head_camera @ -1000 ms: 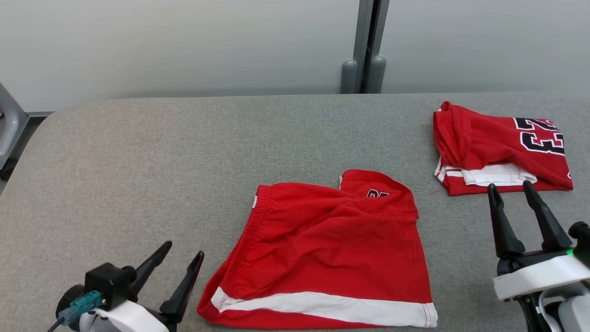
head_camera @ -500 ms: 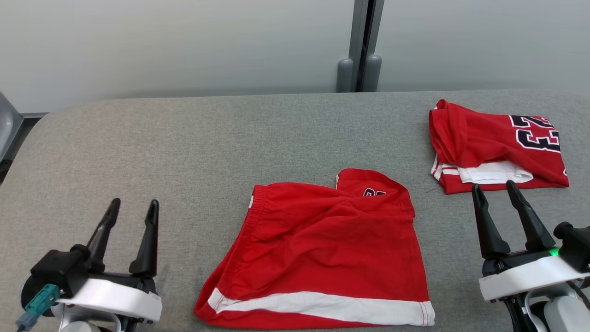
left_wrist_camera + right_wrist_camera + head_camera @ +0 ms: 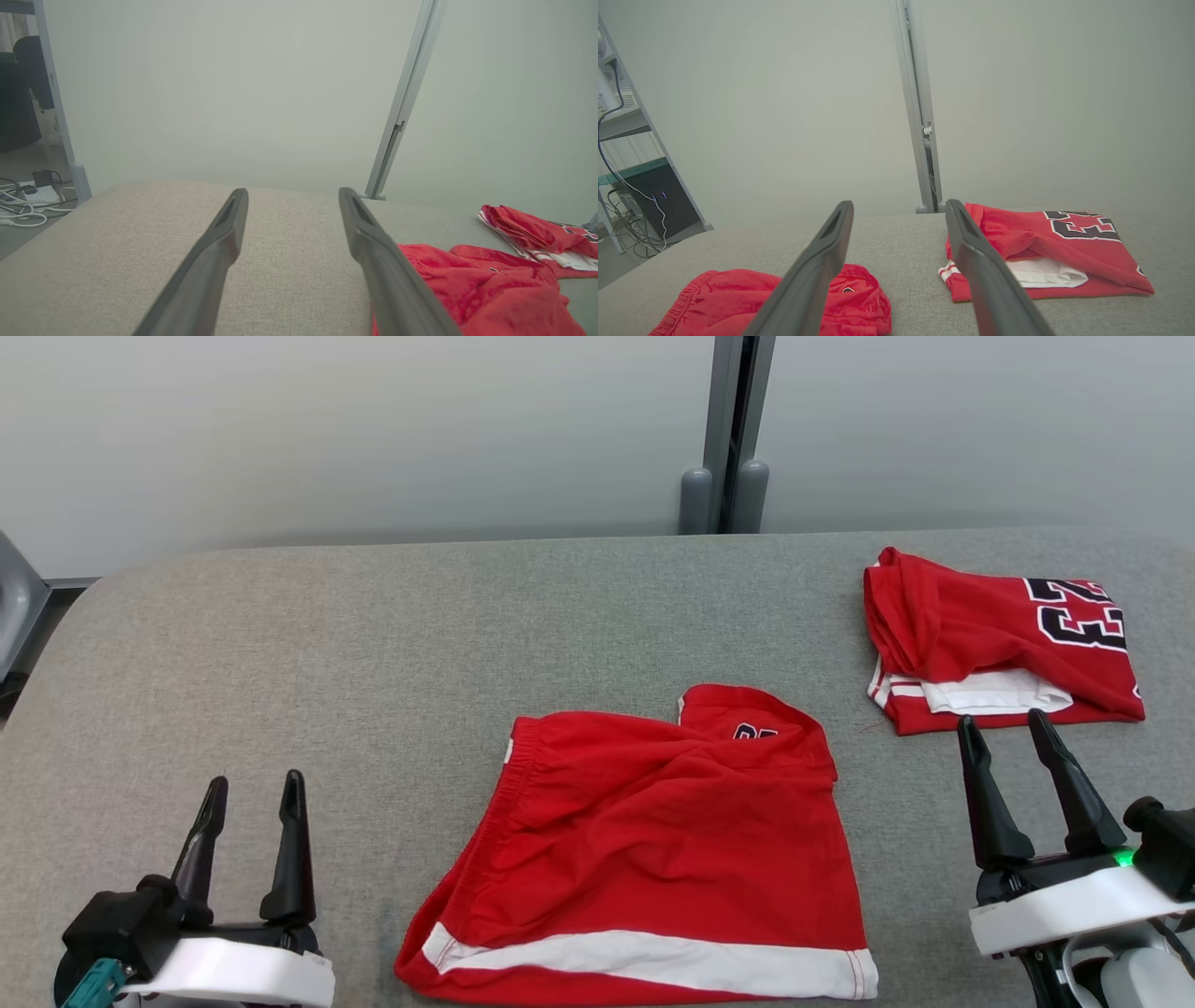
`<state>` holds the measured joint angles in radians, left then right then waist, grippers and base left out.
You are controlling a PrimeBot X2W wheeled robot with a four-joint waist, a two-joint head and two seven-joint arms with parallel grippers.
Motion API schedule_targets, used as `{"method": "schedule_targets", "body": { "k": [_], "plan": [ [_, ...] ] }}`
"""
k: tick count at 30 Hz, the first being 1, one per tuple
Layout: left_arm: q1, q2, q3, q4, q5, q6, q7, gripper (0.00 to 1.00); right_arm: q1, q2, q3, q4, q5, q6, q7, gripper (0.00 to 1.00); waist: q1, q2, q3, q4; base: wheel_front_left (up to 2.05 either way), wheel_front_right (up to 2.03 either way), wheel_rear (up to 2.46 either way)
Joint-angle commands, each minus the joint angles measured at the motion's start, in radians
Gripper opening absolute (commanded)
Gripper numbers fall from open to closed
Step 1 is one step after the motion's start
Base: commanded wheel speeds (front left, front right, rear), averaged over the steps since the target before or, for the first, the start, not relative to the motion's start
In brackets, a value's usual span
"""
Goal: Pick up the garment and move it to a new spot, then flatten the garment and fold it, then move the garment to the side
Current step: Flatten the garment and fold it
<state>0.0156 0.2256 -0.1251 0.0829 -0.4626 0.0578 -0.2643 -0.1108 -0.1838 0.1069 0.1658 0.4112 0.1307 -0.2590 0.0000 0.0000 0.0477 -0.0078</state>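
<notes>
Grey fabric covers the desk [image 3: 280, 616], with a pale partition wall [image 3: 373, 429] behind it. At the near left, the left tool [image 3: 257, 780] hangs over bare cloth, fingers spread and empty, clear of the work. At the near centre lie the red shorts [image 3: 653, 840], likely the garment in hand, roughly flat with one far corner turned over, within reach of both arms. At the far right a folded red jersey [image 3: 999, 635] sits out of the way, seemingly finished. Just nearer than it, the right tool [image 3: 1001, 721] points away, fingers spread, holding nothing.
</notes>
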Motion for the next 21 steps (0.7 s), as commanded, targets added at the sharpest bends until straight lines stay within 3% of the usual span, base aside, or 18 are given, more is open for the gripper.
{"method": "schedule_targets", "body": {
  "k": [1,11,21],
  "plan": [
    [0.001,-0.004,0.012,0.003,0.010,-0.006,-0.001,1.00,0.016,0.000,-0.001,-0.007,-0.010,0.001,-0.006,1.00,0.0000,0.0000,-0.002,0.001,0.00,0.00,0.00],
    [0.006,-0.067,0.080,0.050,0.083,-0.084,-0.001,1.00,0.033,0.005,0.009,0.000,-0.018,0.000,-0.006,1.00,0.0000,0.0000,-0.014,0.003,0.00,0.00,0.00],
    [0.005,-0.100,0.119,0.077,0.124,-0.126,-0.001,1.00,0.035,0.003,0.017,0.011,-0.016,0.001,-0.006,1.00,0.0000,0.0000,-0.025,0.000,0.00,0.00,0.00]
  ]
}}
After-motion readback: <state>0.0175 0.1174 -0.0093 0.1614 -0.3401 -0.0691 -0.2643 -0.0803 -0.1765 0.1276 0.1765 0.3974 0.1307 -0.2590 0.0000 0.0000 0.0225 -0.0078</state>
